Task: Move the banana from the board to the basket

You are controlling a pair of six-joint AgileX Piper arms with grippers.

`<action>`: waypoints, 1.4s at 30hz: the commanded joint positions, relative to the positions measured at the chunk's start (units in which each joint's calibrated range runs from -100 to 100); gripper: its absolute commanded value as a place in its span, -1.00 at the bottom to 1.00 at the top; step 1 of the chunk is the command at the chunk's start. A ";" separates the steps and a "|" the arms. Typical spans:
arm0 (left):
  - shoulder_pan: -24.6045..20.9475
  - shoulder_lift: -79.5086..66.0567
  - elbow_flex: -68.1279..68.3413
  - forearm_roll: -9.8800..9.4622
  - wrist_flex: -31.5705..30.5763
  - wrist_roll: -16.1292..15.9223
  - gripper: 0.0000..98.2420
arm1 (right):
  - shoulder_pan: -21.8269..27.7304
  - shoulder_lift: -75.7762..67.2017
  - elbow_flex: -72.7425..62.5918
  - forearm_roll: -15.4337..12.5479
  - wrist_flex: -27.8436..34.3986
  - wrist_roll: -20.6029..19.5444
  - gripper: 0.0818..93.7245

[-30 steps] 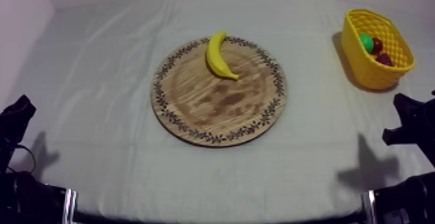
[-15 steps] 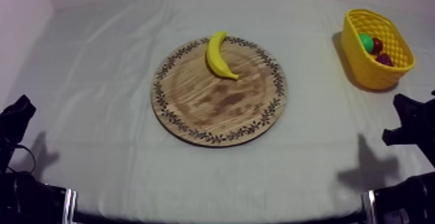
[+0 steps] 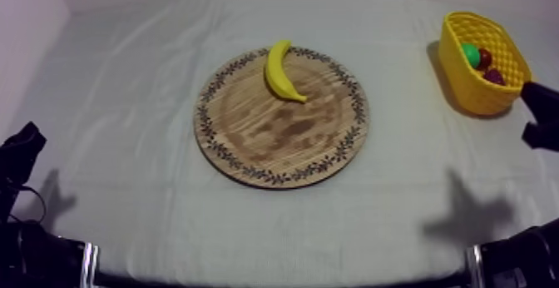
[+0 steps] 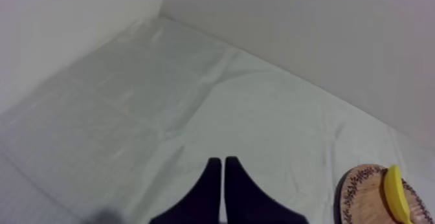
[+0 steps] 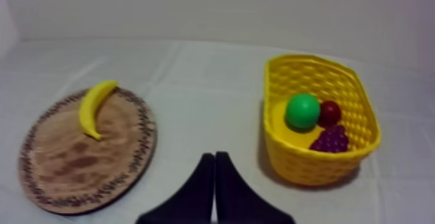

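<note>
Banana (image 3: 281,72): lies on the far part of the board (image 3: 274,146), long axis running far to near, well left of the right gripper (image 5: 214,155), closed and empty beside the basket (image 3: 456,58), with the left gripper (image 4: 223,163), also closed and empty, at near left.

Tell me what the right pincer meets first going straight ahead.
Probably only cloth: the right pincer, shut, points into the gap between wooden board and yellow basket; depth is unclear.
</note>
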 commanded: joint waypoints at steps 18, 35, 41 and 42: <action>-0.02 0.04 0.00 0.03 0.00 0.00 -1.00 | -12.53 36.42 -38.18 -7.63 8.23 -1.48 -0.99; -0.02 0.04 0.00 0.03 0.00 0.00 -1.00 | -19.20 69.38 -66.15 -6.11 16.07 -6.85 -0.99; -0.02 0.04 0.00 0.03 0.00 0.00 -1.00 | -19.07 80.25 -71.57 -4.66 16.43 -8.99 -0.99; -0.02 0.04 0.00 0.03 0.00 0.00 -1.00 | -18.80 81.90 -72.15 -4.53 16.27 -9.20 -0.99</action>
